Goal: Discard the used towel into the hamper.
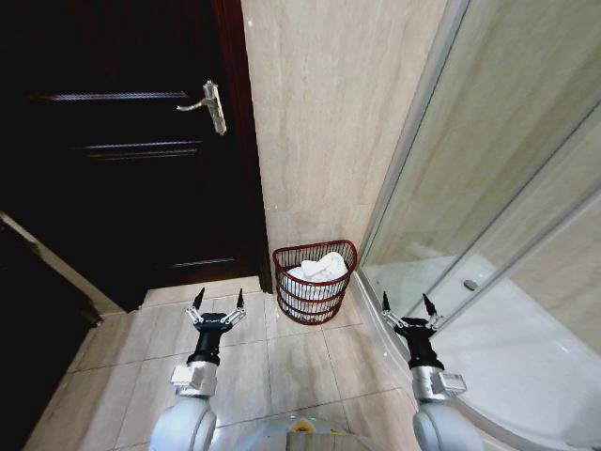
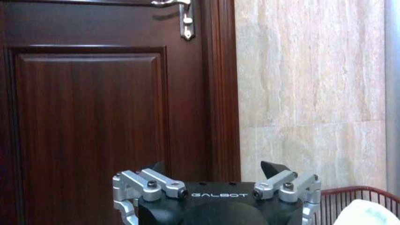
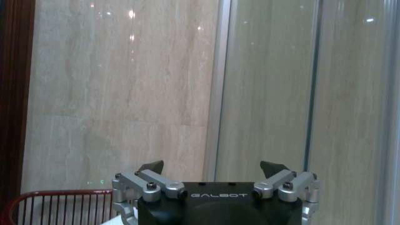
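Note:
The hamper [image 1: 315, 287], a round dark red-brown wire basket, stands on the tiled floor against the beige wall, between the door and the shower. A white towel [image 1: 321, 268] lies crumpled inside it, reaching up to the rim. My left gripper [image 1: 218, 299] is open and empty, held low to the left of the hamper. To the hamper's right my right gripper [image 1: 408, 303] is open too, with nothing in it. The left wrist view catches the hamper's rim [image 2: 359, 190] and a bit of towel [image 2: 368, 213]; the right wrist view shows the rim [image 3: 59, 193].
A dark wooden door [image 1: 122, 141] with a metal handle [image 1: 211, 105] is shut on the left. A glass shower screen [image 1: 488, 178] and a white curved shower tray [image 1: 526, 357] bound the right. Bare floor tiles [image 1: 291, 362] lie between my arms.

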